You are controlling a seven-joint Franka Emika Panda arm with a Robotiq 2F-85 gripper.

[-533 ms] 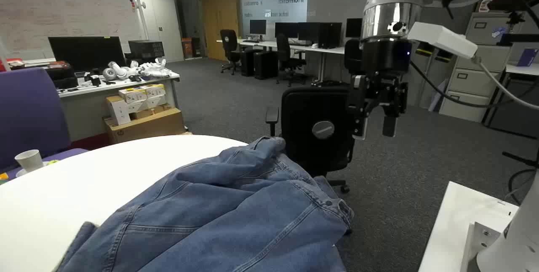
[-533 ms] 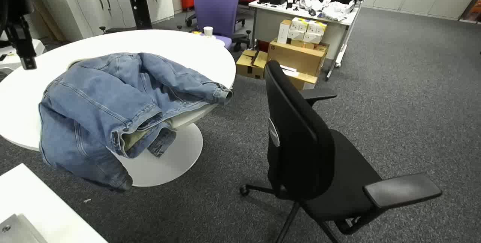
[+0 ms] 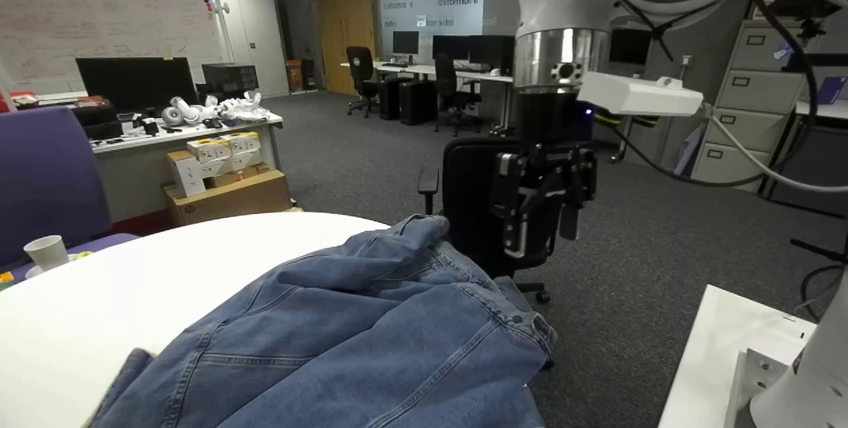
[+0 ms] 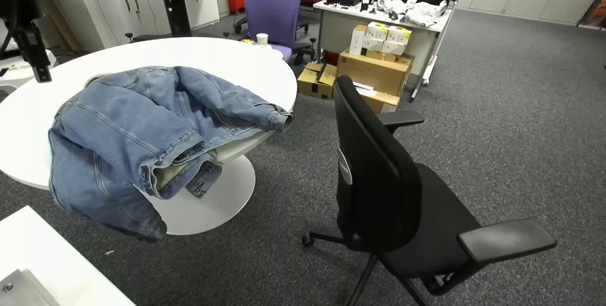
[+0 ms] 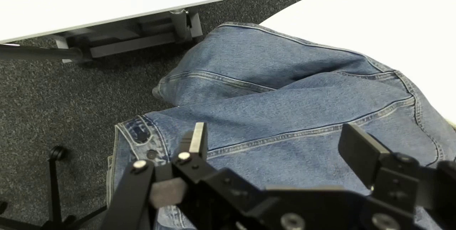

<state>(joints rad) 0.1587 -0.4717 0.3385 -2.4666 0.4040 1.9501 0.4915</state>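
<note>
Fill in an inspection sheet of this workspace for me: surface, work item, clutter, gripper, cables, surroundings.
Surface: round white table, partly covered.
Work item: denim jacket, creased, draped over the table edge, one sleeve hanging down.
Clutter: white cup by the table edge near the purple chair; what it rests on is unclear.
Gripper: open and empty, apart from the jacket.
Cables: black cable and pale cable loop in mid-air; no snag seen.
Surroundings: black office chair apart from the table; boxes stacked by a desk.
</note>
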